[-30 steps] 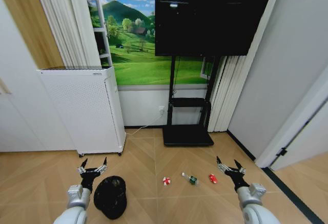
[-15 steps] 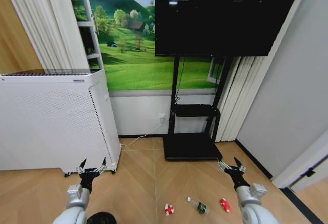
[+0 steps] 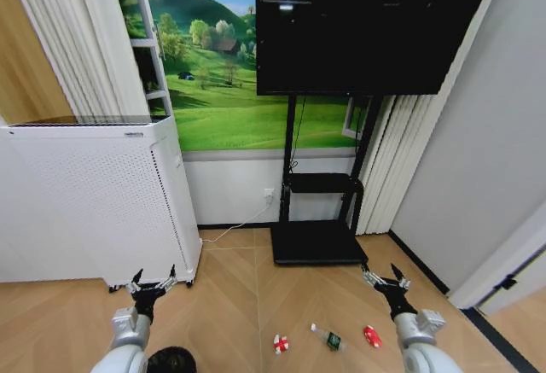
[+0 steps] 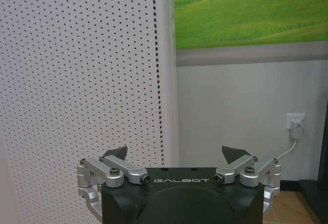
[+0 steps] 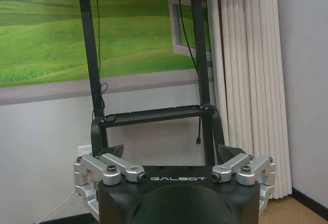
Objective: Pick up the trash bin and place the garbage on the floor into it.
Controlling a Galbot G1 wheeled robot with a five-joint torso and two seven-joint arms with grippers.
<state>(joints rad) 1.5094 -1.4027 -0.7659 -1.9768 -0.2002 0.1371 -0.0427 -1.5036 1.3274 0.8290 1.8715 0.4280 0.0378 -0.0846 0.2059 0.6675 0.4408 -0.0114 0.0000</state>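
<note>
Since the picture half a second back, your head camera is barely shifting; against the one a full second back it is sitting much closer to the wall, so the base is driving, not the things. The trash bin (image 3: 171,361) is now showing as only a dark rim at the bottom edge, left of centre, just beside your left arm. The garbage is lying in a row on the floor (image 3: 239,305) at lower centre: the red-and-white wrapper (image 3: 280,343), the small bottle (image 3: 328,338) and the flattened red piece (image 3: 372,336), each apart from its neighbour.

Your left gripper (image 3: 152,285) is hanging at lower left in front of the white cabinet (image 3: 94,194), jaws spread wide and holding nothing. Your right gripper (image 3: 385,279) is hanging at lower right, just above the red piece in the frame, jaws likewise wide and empty.

I judge the bin is not yet picked up, and it is slipping nearly out of your sight.
</note>
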